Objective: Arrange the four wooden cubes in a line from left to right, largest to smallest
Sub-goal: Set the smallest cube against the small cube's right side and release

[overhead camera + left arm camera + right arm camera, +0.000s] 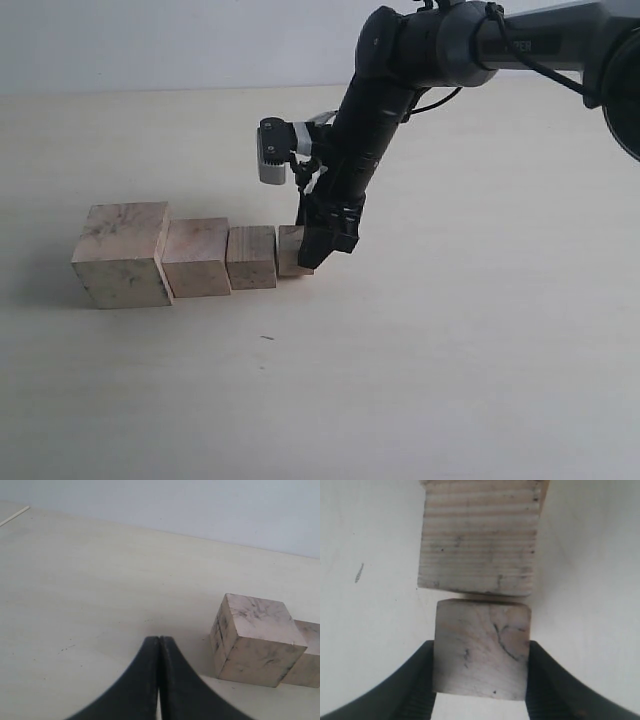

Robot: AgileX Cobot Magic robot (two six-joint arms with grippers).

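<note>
the row of 4 plain light-beige wooden cubes [198,257] already steps down in size toward the right gripper [481,682]. its jaws clasp 2 sides of the smallest cube [481,645], and the 3rd-largest cube [480,535] lies just beyond their tips. only letting go seems left. the right arm reaches steeply down. the left gripper [159,647] is closed on nothing, with the largest cube [257,640] well away from its tips.

Four cubes sit side by side in a row on the desk [450,350]: largest cube [122,255] far left, second cube [197,257], third cube [251,257], then smallest cube [290,250] far right, between the right tool's [480,687] fingers.
</note>
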